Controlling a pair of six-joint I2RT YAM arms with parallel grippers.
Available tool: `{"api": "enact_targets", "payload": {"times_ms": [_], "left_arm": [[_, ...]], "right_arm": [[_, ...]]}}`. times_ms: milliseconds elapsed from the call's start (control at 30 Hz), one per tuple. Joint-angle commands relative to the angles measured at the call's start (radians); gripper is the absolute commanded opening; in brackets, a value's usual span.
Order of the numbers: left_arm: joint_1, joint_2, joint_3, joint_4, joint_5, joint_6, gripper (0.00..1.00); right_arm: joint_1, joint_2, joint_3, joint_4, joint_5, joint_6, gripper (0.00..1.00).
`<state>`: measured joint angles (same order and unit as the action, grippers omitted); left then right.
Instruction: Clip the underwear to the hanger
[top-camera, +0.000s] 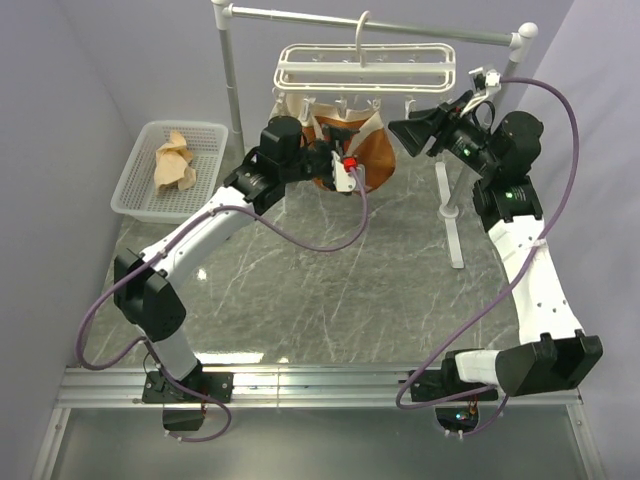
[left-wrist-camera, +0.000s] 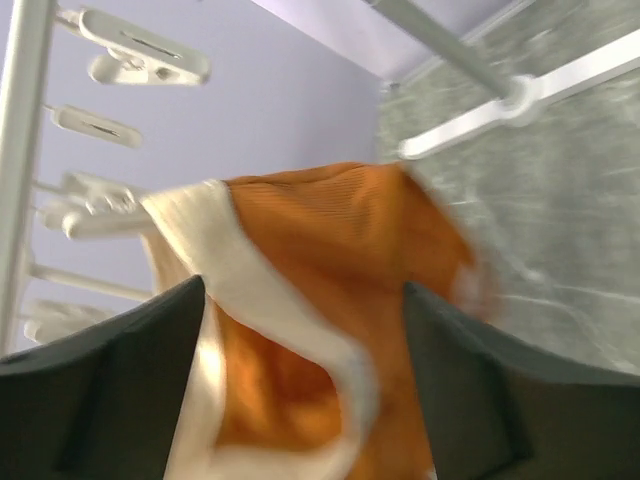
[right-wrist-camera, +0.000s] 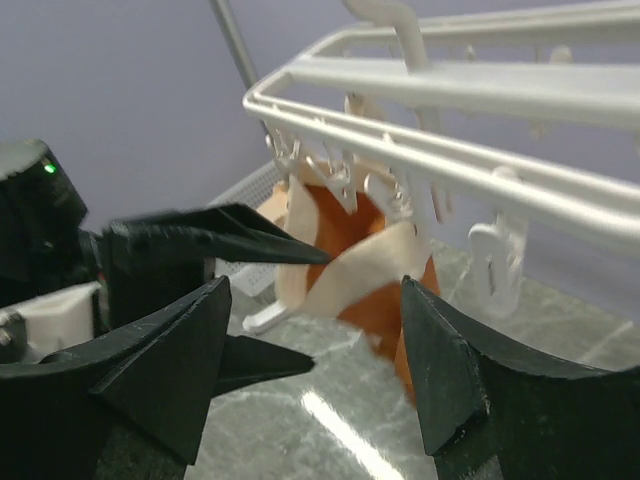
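Setting: pale lilac walls around a bench topped in grey-green marbled stone.
Rail: a grey metal bar on white posts runs across the back of the bench.
Hanger: the white plastic rack hangs by its hook from the rail, its bars level, with small clips dangling in a row beneath.
Underwear: the rust-orange piece hangs under the left part of the hanger. Its pale waistband is up at the clips and the orange cloth droops below, clear of the bench. The exact bite of each clip is too small to make out.
Left claw: it is level with the underwear on its left side, with the fingers spread wide. The cloth shows in the gap between them, and neither finger presses on it.
Right claw: it sits just right of the underwear and below the hanger, pointing towards the left claw. Its fingers are parted with nothing between them.
Spacing: the two claws face each other with the garment between them.
Basket: a white mesh tray stands at the far left of the bench, well apart from the hanger.
Basket contents: a crumpled light tan cloth.
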<state>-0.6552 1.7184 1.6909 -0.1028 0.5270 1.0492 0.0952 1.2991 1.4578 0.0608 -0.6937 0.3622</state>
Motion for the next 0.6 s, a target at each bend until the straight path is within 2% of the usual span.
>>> {"api": "enact_targets", "payload": {"times_ms": [0,67,133,267,300,367,400,467,500,567], "left_arm": [[-0.004,-0.1,-0.02,-0.078,0.027,-0.118,0.88],[-0.004,-0.138,-0.037,-0.115,0.048,-0.184,0.95],[-0.004,-0.178,-0.053,-0.152,0.045,-0.329,0.99],[0.003,-0.221,-0.051,-0.287,0.024,-0.555,0.99],[0.011,-0.229,-0.05,-0.304,0.024,-0.68,0.99],[0.049,-0.249,-0.056,-0.342,0.018,-0.806,0.99],[0.064,-0.256,-0.06,-0.353,-0.001,-0.931,0.99],[0.118,-0.269,-0.076,-0.401,-0.047,-1.043,0.99],[0.141,-0.267,-0.074,-0.428,-0.082,-1.151,0.99],[0.245,-0.285,-0.13,-0.446,-0.059,-1.216,0.99]], "right_arm": [[-0.025,-0.05,-0.03,-0.053,-0.035,-0.054,0.76],[-0.031,-0.069,-0.036,-0.105,-0.04,-0.08,0.78],[-0.044,-0.09,-0.043,-0.145,-0.044,-0.114,0.79],[-0.061,-0.096,-0.024,-0.258,-0.046,-0.154,0.79],[-0.064,-0.095,-0.011,-0.286,-0.046,-0.166,0.8],[-0.072,-0.106,-0.016,-0.343,-0.041,-0.178,0.82],[-0.075,-0.115,-0.039,-0.351,-0.038,-0.181,0.82],[-0.084,-0.142,-0.063,-0.381,-0.024,-0.204,0.82],[-0.087,-0.147,-0.086,-0.395,-0.017,-0.212,0.82],[-0.091,-0.17,-0.111,-0.433,-0.01,-0.223,0.83]]}}
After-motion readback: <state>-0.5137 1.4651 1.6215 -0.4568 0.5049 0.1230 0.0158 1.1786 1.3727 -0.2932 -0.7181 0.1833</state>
